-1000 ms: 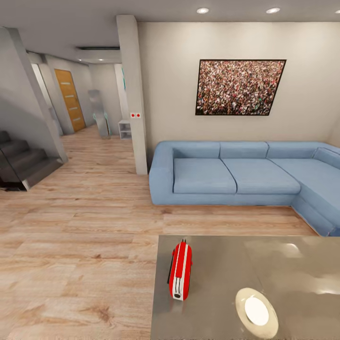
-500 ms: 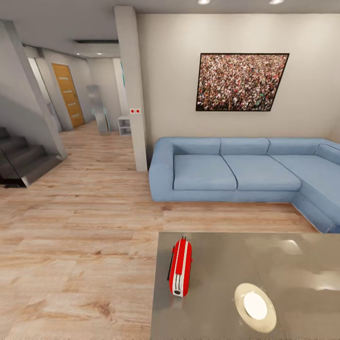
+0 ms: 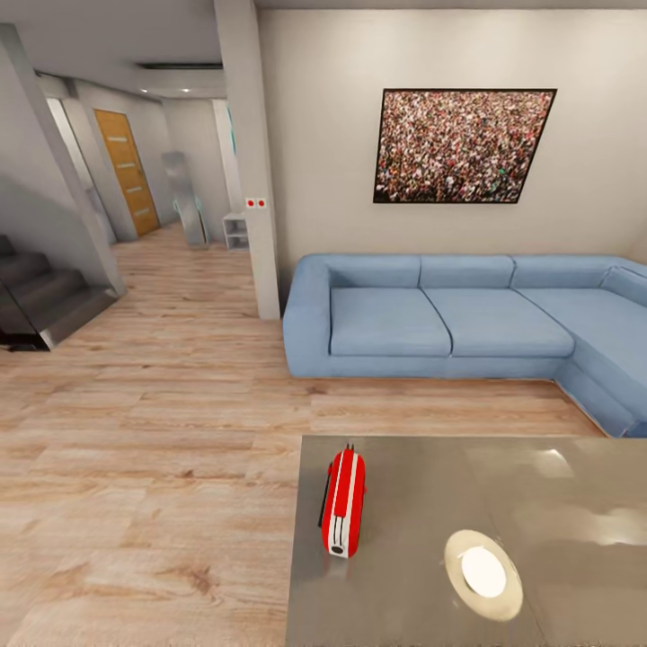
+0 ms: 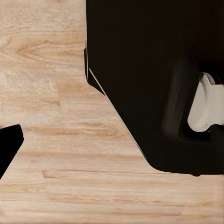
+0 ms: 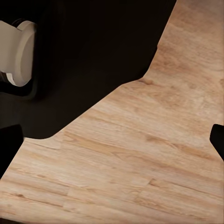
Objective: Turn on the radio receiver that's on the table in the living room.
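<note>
The radio receiver (image 3: pixel 344 503) stands on the table (image 3: pixel 575 503) near its corner; either pincer's opening cannot be told.

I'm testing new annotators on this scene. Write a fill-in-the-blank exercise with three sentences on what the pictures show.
1. The radio stands on the grey ____.
2. The sofa behind the table is ____ in colour.
3. Both wrist cameras look down at a ____ floor.

Missing words: table; blue; wooden
</note>
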Available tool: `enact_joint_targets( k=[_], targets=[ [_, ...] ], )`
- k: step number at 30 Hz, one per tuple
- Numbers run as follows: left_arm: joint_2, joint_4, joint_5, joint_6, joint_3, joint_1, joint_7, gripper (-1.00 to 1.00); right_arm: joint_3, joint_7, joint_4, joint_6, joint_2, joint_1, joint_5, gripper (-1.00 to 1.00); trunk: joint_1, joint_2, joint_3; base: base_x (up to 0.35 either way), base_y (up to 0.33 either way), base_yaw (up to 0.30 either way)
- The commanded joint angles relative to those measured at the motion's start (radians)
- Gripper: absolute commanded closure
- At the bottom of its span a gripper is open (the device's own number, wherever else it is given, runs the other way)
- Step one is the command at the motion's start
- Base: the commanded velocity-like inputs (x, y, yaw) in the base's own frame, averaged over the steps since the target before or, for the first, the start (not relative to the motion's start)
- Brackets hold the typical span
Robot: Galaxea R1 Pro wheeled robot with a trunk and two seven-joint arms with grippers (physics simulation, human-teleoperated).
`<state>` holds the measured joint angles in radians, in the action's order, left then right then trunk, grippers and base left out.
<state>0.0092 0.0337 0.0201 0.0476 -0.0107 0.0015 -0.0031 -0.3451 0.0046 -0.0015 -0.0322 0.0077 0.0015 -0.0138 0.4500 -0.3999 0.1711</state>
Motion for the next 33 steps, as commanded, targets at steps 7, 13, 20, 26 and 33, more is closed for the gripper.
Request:
enact_joint_targets(
  k=[7, 13, 20, 26, 33],
  targets=[
    [0.000, 0.000, 0.000, 0.000, 0.000, 0.000, 0.000, -1.00, 0.000, 0.000, 0.000, 0.000, 0.000, 0.000, 0.000, -1.00, 0.000, 0.000, 0.012, 0.000, 0.000, 0.000],
    [0.000, 0.000, 0.000, 0.000, 0.000, 0.000, 0.000, -1.00, 0.000, 0.000, 0.000, 0.000, 0.000, 0.000, 0.000, -1.00, 0.000, 0.000, 0.021, 0.000, 0.000, 0.000],
    [0.000, 0.000, 0.000, 0.000, 0.000, 0.000, 0.000, -1.00, 0.000, 0.000, 0.000, 0.000, 0.000, 0.000, 0.000, -1.00, 0.000, 0.000, 0.033, 0.000, 0.000, 0.000],
    [0.000, 0.000, 0.000, 0.000, 0.000, 0.000, 0.000, -1.00, 0.000, 0.000, 0.000, 0.000, 0.000, 0.000, 0.000, -1.00, 0.000, 0.000, 0.043, 0.000, 0.000, 0.000],
    [0.000, 0.000, 0.000, 0.000, 0.000, 0.000, 0.000, -1.00, 0.000, 0.000, 0.000, 0.000, 0.000, 0.000, 0.000, -1.00, 0.000, 0.000, 0.054, 0.000, 0.000, 0.000]
  ],
)
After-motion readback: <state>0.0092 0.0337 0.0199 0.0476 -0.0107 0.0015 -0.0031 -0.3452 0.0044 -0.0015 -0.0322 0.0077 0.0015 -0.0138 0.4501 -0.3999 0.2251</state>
